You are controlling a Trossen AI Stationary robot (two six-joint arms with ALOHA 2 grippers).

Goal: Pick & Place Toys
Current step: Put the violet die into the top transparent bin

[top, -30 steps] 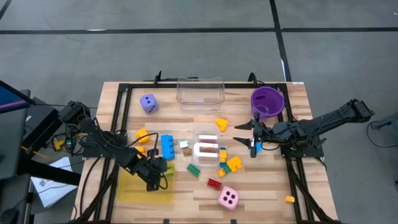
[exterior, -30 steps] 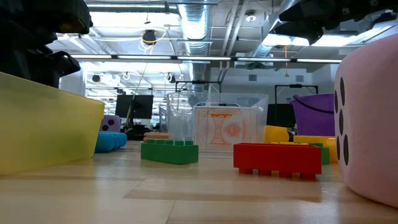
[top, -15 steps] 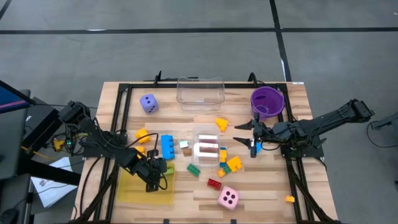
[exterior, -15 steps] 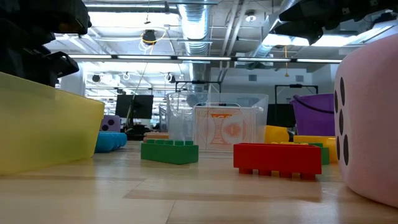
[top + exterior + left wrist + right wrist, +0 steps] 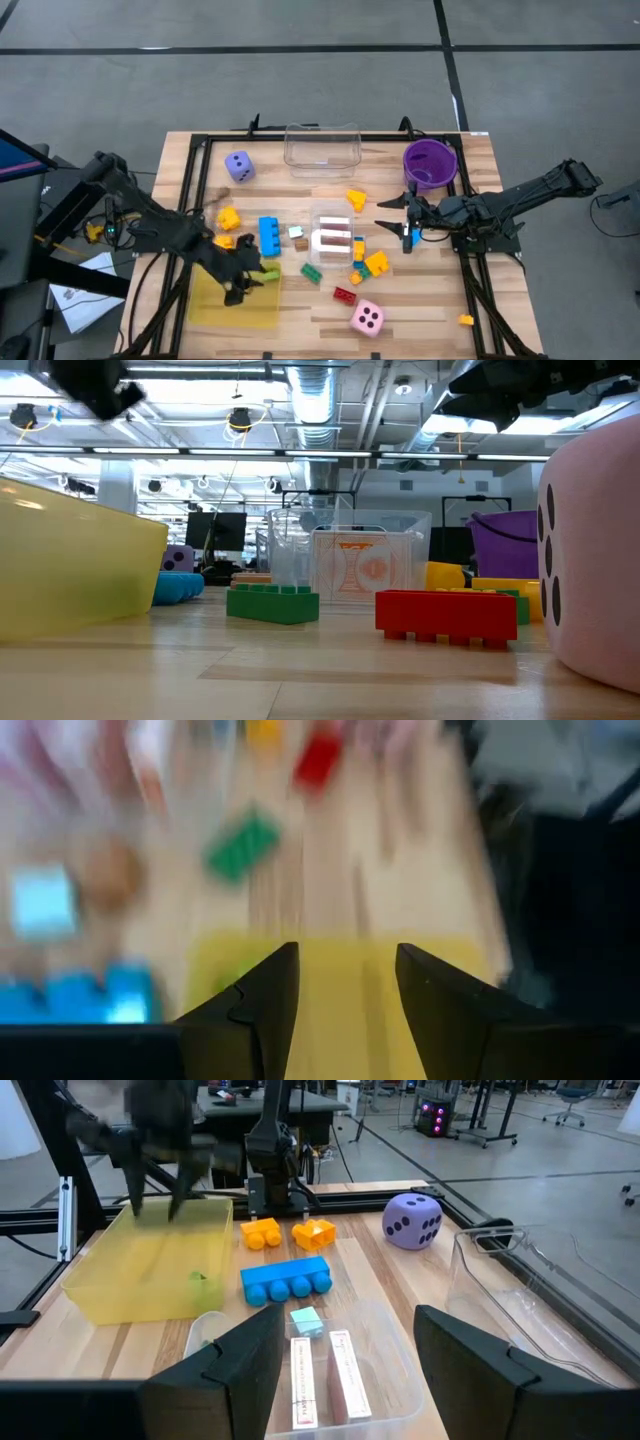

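High view | left hand (image 5: 240, 283) open over yellow tray (image 5: 212, 310) | nothing held

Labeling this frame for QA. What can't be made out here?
- Left end effector: motion-blurred over the yellow tray in the high view.
- Left wrist view: table smeared; green brick and red brick show as color patches only.
- Low view: pink die is cut by the right edge and hides what's behind it.
- Small green piece in the tray: too small to identify.
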